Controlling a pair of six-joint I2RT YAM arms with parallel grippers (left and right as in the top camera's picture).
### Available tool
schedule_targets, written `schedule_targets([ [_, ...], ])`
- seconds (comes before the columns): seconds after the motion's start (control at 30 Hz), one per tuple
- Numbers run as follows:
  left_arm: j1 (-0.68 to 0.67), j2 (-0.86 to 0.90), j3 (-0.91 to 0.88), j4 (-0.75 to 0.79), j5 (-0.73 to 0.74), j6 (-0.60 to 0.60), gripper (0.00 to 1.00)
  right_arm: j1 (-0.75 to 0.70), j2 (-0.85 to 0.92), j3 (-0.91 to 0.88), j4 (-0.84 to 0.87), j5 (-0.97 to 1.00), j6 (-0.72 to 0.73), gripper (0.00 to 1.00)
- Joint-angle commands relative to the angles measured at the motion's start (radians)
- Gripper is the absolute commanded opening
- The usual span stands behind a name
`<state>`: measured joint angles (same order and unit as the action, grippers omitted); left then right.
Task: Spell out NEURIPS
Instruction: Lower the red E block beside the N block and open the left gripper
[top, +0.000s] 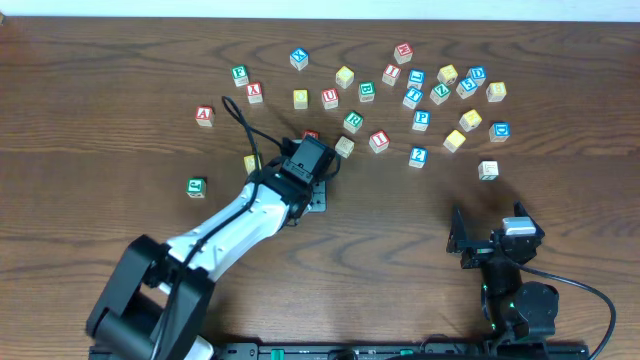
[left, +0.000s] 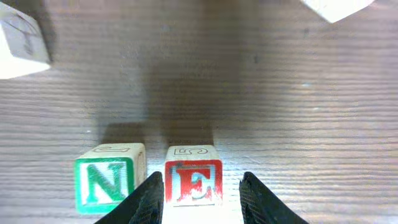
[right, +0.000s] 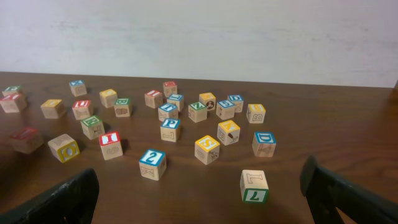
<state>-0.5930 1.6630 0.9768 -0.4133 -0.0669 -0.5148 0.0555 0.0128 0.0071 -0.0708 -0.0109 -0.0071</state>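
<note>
The left fingers (left: 149, 202), cut off by the frame's lower edge, flanked the red E (left: 194, 182); whether they pinched it could not be told. From overhead the wrist hid all but a red sliver of it. The green N (left: 104, 183) stood just beside it, both letters upright, in a row on the tabletop (left: 261, 112). Farther off, other letter cubes (top: 421, 119) lay scattered. The right fingers (right: 68, 199) gaped wide, empty.

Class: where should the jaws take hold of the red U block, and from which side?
Come from above and close the jaws on two opposite side faces of the red U block. It is a cube lying flat, letter up, and the yellow block and green block beside it stand apart.
</note>
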Motion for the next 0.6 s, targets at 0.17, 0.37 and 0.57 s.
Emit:
schedule_targets([
  [0.17, 0.014, -0.084, 0.032, -0.02, -0.05, 0.035, 0.4, -0.008, -0.004, -0.001, -0.005, 0.001, 0.014, 0.99],
  [0.37, 0.015, -0.142, 0.032, -0.027, -0.05, 0.047, 0.4, -0.008, -0.004, -0.001, -0.005, 0.001, 0.014, 0.99],
  [0.57, 0.015, -0.227, 0.033, -0.047, -0.05, 0.051, 0.42, -0.008, -0.004, -0.001, -0.005, 0.001, 0.014, 0.99],
])
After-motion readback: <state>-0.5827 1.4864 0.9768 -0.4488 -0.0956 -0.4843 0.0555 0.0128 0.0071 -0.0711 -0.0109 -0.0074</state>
